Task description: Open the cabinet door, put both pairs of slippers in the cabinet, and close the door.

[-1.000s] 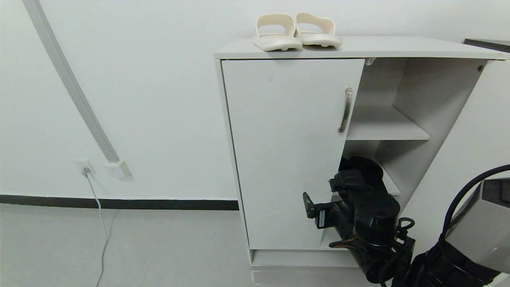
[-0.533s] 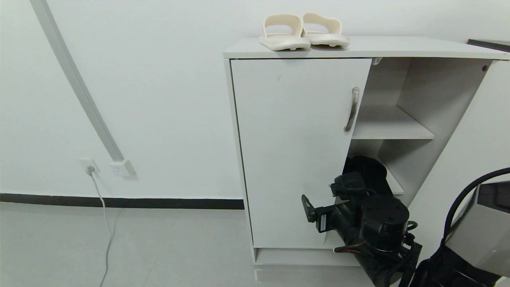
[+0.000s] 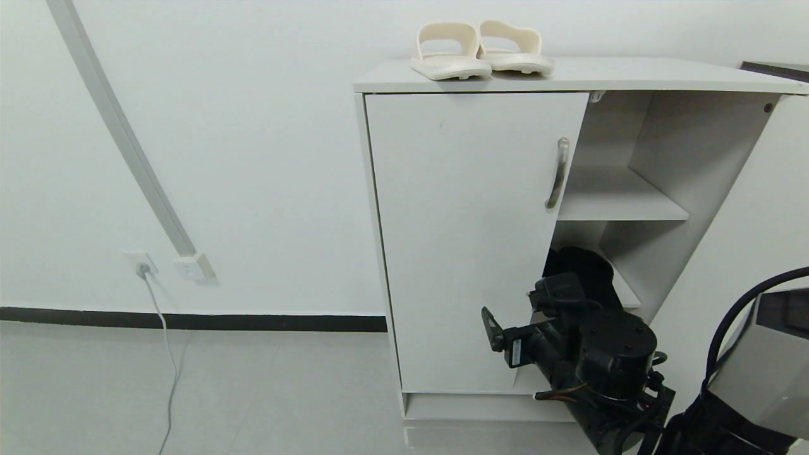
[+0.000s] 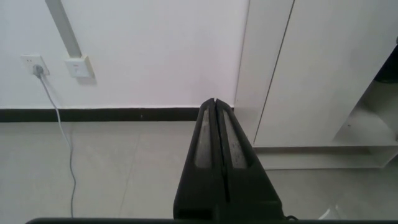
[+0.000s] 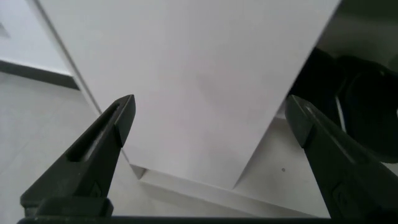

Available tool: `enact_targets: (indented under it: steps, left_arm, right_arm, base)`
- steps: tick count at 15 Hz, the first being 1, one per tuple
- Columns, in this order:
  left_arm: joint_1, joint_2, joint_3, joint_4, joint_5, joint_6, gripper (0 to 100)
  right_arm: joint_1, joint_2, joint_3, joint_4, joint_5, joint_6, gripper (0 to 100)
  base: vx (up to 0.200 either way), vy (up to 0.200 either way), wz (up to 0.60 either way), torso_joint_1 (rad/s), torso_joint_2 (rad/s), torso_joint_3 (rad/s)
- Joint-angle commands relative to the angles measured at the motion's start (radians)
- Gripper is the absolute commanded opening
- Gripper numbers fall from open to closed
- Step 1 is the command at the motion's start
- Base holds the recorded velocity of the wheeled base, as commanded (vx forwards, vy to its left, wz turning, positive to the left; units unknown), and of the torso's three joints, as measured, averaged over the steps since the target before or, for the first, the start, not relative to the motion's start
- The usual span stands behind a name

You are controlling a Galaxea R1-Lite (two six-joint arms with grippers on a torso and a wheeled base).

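A cream pair of slippers (image 3: 481, 49) sits on top of the white cabinet (image 3: 569, 74). The left door (image 3: 468, 240) is closed, with its handle (image 3: 556, 172) at its inner edge. The right door (image 3: 746, 208) stands swung open. A black pair of slippers (image 3: 584, 265) (image 5: 364, 93) lies on the lower shelf inside. My right gripper (image 3: 521, 309) (image 5: 208, 137) is open wide, low in front of the left door (image 5: 199, 81), straddling its free edge. My left gripper (image 4: 214, 107) is shut and empty, low over the floor, pointing at the wall just left of the cabinet.
The upper shelf (image 3: 619, 202) inside the cabinet is bare. A wall socket with a hanging cable (image 3: 140, 264) and a slanted wall conduit (image 3: 120, 133) are at the left. Grey floor (image 3: 189, 392) stretches left of the cabinet.
The head camera turned, so the whole picture slid right. My right gripper barely moved and stayed open in front of the left door.
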Motion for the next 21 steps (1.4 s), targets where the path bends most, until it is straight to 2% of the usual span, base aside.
enact_targets:
  steps: [1, 8, 21]
  left_arm:
    - [0.0, 0.0, 0.0, -0.001, -0.001, 0.001, 0]
    - [0.0, 0.002, 0.0, -0.001, -0.001, 0.001, 0]
    - [0.0, 0.0, 0.0, -0.001, -0.001, 0.001, 0]
  right_arm:
    - [-0.004, 0.005, 0.002, 0.0, 0.0, 0.0, 100]
    - [-0.015, 0.019, 0.0, -0.003, 0.0, 0.0, 100]
    - [-0.015, 0.019, 0.002, -0.012, 0.0, -0.001, 100]
  base:
    - [0.0, 0.0, 0.0, 0.007, -0.09, -0.11]
    - [0.0, 0.0, 0.0, 0.038, -0.38, -0.335]
    - [0.0, 0.0, 0.0, 0.151, -0.48, -0.33]
